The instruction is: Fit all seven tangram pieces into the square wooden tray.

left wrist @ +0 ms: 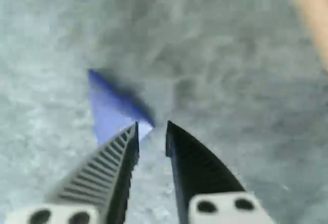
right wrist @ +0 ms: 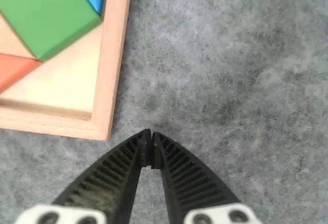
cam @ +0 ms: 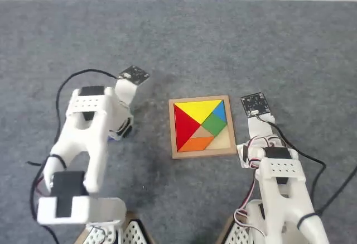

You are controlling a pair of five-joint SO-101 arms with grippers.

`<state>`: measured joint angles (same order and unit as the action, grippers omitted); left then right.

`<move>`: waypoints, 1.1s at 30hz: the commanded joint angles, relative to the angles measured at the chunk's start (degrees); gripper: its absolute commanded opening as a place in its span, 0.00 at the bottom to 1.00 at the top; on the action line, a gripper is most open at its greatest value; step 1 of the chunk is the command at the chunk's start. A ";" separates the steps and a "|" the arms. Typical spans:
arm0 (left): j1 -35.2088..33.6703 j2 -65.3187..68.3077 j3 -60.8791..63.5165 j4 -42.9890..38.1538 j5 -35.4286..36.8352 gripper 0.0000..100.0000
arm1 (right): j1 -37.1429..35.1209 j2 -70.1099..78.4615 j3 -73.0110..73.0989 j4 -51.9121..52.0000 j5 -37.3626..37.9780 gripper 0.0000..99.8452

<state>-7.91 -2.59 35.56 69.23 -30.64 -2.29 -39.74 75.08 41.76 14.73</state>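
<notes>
Left gripper (left wrist: 152, 127) parted at the blue triangle (left wrist: 110, 107) — right gripper (right wrist: 151, 137) clenched, empty, beside the tray (right wrist: 114, 55).

L gripper (left wrist: 152, 127) tilts downward, fingers slightly parted; R gripper (right wrist: 150, 137) points down w/ fingers pressed together, tips touching

No text, number or sign can be read anywhere. The dark board (cam: 134, 76) on the left wrist and the like board (cam: 255, 105) on the right show pale specks, too small to make out. Tray (cam: 202, 153) and pieces (cam: 187, 124) are plain colour, unmarked
</notes>
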 commanded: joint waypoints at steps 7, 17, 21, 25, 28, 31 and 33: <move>-1.32 -6.42 -1.45 3.52 0.18 0.21 | -0.48 -1.98 -0.44 -0.75 0.70 0.01; -7.21 -6.07 5.32 -4.31 -7.21 0.21 | -0.48 -2.07 -0.44 -0.75 0.70 0.01; -6.15 -6.07 8.04 -8.00 -7.21 0.21 | -0.48 -2.07 -0.44 -0.66 0.70 0.01; -6.59 -0.62 6.64 -9.85 -7.12 0.22 | -0.48 -2.07 -0.44 -0.66 0.70 0.01; -6.68 7.03 2.07 -9.49 -6.86 0.22 | -0.48 -2.07 -0.44 -0.57 0.70 0.01; -6.68 12.04 -3.56 -4.75 -7.21 0.21 | -0.48 -2.07 -0.44 -0.57 0.70 0.01; -6.68 12.84 -4.00 -4.31 -7.30 0.19 | -0.48 -2.07 -0.44 -0.57 0.70 0.01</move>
<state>-14.77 7.08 34.33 62.29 -37.14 -2.37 -39.74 75.08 41.76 14.73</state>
